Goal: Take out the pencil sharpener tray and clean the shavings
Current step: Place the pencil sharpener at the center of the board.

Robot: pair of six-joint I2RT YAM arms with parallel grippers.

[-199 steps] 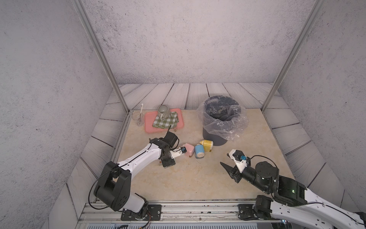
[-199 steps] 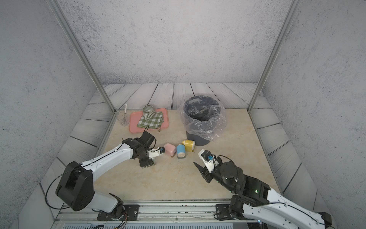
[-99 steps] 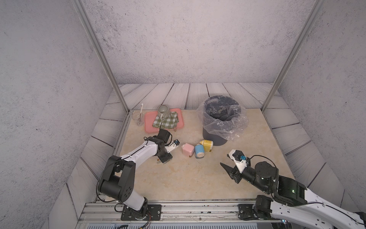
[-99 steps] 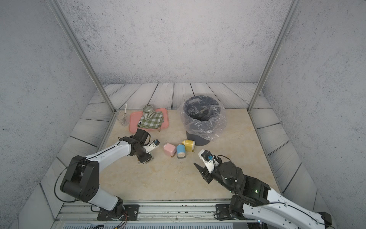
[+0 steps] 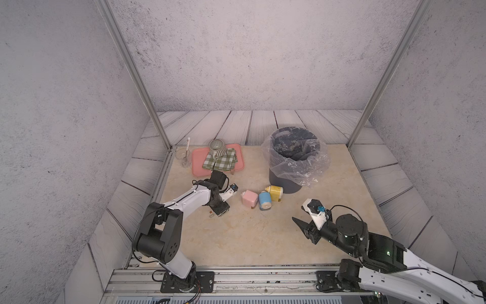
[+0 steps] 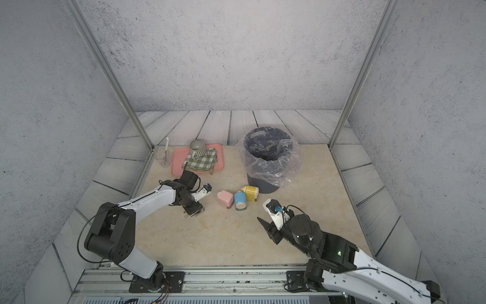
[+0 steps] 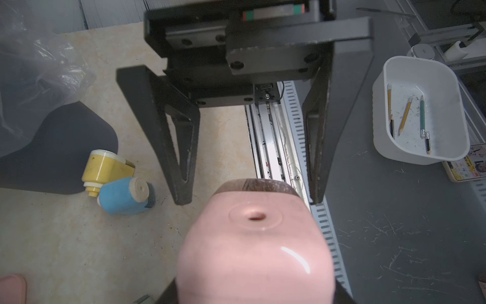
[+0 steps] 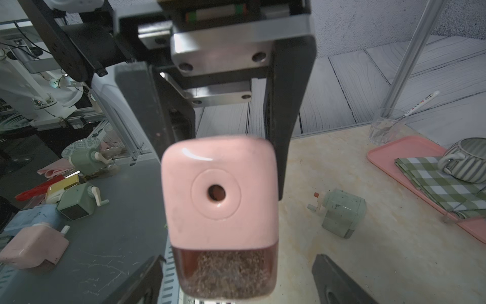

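Found the left fingers (image 5: pixel 220 209) parted with nothing between them, tips down at the bench (image 5: pixel 236 244), well apart from the bin (image 5: pixel 282 181) on its left-arm side. Saw the gap plainly in the left wrist view, with the brown end of the shavings tray (image 7: pixel 256 184) showing between the tips. Cannot tell there whether anything touches. Placed the pink sharpener (image 5: pixel 249 199) between those fingers and the bin in both top views, clear of the fingers, shavings tray seated in the body.

Found the right fingers (image 5: pixel 302 224) about half spread, well apart from the bin on its rail side. Saw nothing between them in either top view. Noted in the right wrist view a pink sharpener body (image 8: pixel 219 189) close before the lens, overlapping both fingers, with brown shavings (image 8: pixel 226 273) packed behind the clear tray wall (image 8: pixel 181 258). Cannot tell from that view whether it is gripped.

Farther out:
- Noted a blue sharpener (image 5: pixel 264 201) on its side just beside the pink one, nearer the bin.
- Noted a yellow sharpener (image 5: pixel 274 193) on its side at the bin's foot; cannot tell whether touching.
- Noted a clear plastic liner (image 5: pixel 315 168) draped over the bin's rim.
- Noted a pink serving tray (image 5: pixel 197 168) well apart from the bin toward the left arm, carrying a green check cloth (image 5: pixel 219 162) and a striped cup (image 5: pixel 217 148).
- Noted a glass (image 5: pixel 182 155) beyond the serving tray, farthest from the bin.
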